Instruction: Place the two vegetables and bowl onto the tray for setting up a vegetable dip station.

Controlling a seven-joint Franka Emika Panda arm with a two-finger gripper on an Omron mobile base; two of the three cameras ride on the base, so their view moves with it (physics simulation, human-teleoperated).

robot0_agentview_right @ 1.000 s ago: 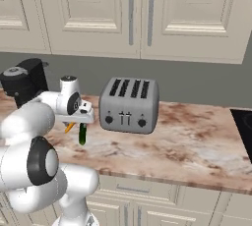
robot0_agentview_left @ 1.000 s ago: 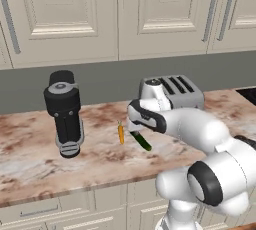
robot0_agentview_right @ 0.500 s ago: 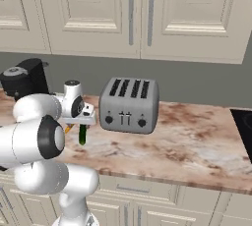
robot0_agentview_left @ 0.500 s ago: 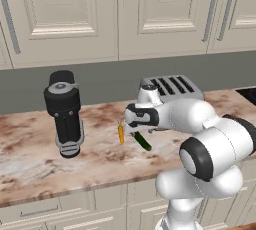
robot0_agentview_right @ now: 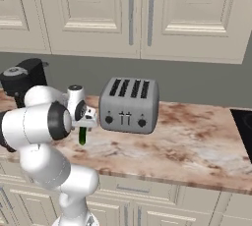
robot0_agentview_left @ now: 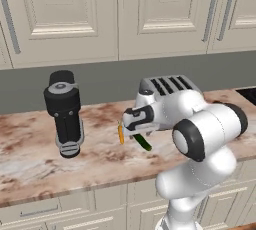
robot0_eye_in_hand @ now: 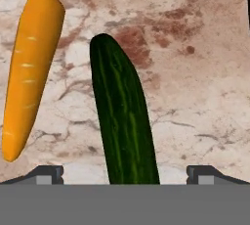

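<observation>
A slim orange carrot [robot0_eye_in_hand: 30, 67] and a longer dark-green vegetable [robot0_eye_in_hand: 123, 121] lie side by side on the marble counter, not touching. My gripper [robot0_eye_in_hand: 125, 172] is open and hovers just above them. Its two fingertips stand wide apart, one on each side of the green vegetable's near end, and nothing is held. From the left base camera the carrot [robot0_agentview_left: 120, 134] lies just left of the gripper and the green vegetable [robot0_agentview_left: 143, 142] below it. From the right, the green vegetable [robot0_agentview_right: 82, 135] shows under the gripper [robot0_agentview_right: 85, 127]. The bowl and the tray are out of view.
A black coffee machine [robot0_agentview_left: 64, 114] stands on the counter left of the vegetables. A silver four-slot toaster [robot0_agentview_right: 129, 104] stands just behind and to the right of them. A dark stove edge [robot0_agentview_right: 244, 127] is at the far right. Wall cabinets hang above.
The hand has sunk a little toward the two vegetables, and the arm's elbow has swung forward. The carrot and the green vegetable have not moved.
</observation>
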